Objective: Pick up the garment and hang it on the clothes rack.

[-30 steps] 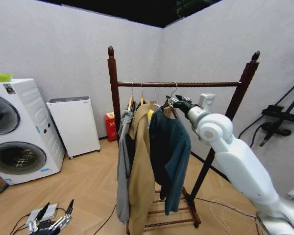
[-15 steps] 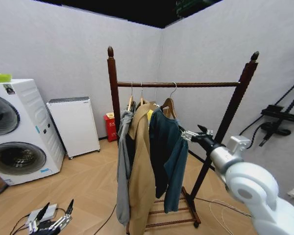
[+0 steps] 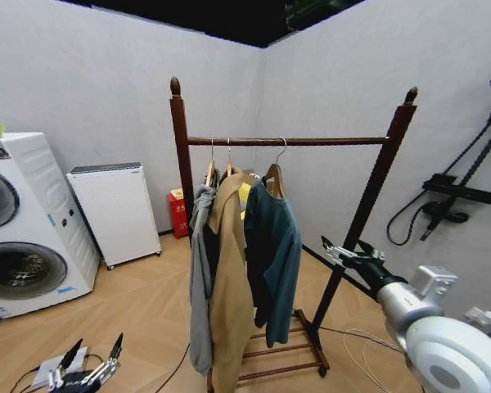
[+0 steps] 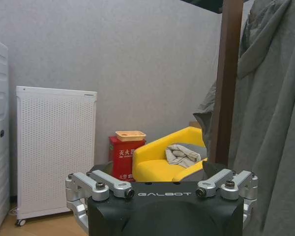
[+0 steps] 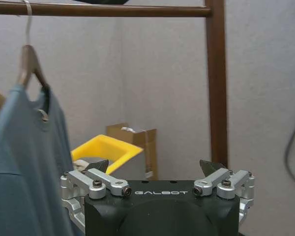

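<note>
Three garments hang on the rack [image 3: 290, 141]; the task's garment [image 3: 272, 246], teal, is the one nearest the right gripper [image 3: 348, 250], its hanger hook [image 3: 280, 151] over the top bar. Left to right: the left gripper [image 3: 88, 368] is parked low, far from the rack, its fingers spread and holding nothing; next come a grey jacket [image 3: 200, 270] and a tan coat [image 3: 231, 286], crowded against the garment's far side; then the garment; then the right gripper, jaws apart and empty, just beside the garment's sleeve edge and below hanger height, with the right post [image 3: 368, 205] close behind it. In the right wrist view the garment [image 5: 24, 162] lies off to one side of the fingertips [image 5: 210, 167], not between them. Judged risks: an arm sweep toward the garment could snag the sleeve and drag the hook along or off the bar; a swing the other way could strike the post and rock the rack; the crowded hangers could let a knock pass to the coat
</note>
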{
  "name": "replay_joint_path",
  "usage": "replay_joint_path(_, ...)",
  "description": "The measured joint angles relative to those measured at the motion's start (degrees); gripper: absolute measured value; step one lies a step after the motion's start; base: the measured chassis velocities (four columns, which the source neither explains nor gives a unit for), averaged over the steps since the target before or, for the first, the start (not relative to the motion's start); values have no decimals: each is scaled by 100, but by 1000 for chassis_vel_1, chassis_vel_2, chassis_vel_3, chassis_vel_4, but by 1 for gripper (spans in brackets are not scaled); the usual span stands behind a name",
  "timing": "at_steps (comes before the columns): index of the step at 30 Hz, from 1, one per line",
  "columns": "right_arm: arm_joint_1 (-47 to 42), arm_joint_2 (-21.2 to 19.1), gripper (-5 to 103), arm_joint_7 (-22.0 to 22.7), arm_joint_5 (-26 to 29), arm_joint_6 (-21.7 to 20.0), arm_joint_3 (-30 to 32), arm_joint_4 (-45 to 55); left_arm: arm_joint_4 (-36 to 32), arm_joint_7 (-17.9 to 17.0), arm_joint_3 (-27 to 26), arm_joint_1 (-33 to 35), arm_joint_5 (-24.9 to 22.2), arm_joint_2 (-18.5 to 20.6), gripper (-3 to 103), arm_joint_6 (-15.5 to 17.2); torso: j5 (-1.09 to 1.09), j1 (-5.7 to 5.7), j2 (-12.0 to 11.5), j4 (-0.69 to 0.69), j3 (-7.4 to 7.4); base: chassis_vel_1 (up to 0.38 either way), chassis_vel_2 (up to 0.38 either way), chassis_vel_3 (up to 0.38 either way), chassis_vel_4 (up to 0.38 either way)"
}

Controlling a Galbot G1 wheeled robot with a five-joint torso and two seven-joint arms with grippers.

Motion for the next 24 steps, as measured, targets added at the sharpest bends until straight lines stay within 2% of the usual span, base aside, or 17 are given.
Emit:
replay_joint_path(9, -126, 293, 100, -97, -137, -6, 368, -16, 0, 0, 0, 0, 0, 0, 100, 0, 0, 0, -1, 1, 0, -98, -85, -97, -88)
replay_joint_path(11, -252, 527, 100, -347, -734, 37, 414, -20, 0, 0, 0, 0, 0, 0, 100, 0, -1, 0, 0, 0, 0, -103, -100, -115, -126)
replay_joint_path(12, -252, 527, 100, -347, -734, 37, 414, -20, 0, 0, 0, 0, 0, 0, 100, 0, -1, 0, 0, 0, 0, -109, -109, -114, -139)
replay_joint_path(14, -361, 778, 100, -555, -1228, 82, 423, -22, 0, 1, 0, 0, 0, 0, 100, 0, 0, 0, 0, -2, 0, -123, -127, -132, -131)
replay_joint_path(22, -466, 1164, 100, -712, -1527, 157, 413, -69, 0, 1, 0, 0, 0, 0, 100, 0, 2, 0, 0, 1, 0, -121, -139, -128, -114)
replay_joint_path(24, -566, 1339, 100, -859, -1901, 338, 347, -110, 0, 1, 0, 0, 0, 0, 100, 0, 0, 0, 0, -1, 0, -127, -127, -132, -123)
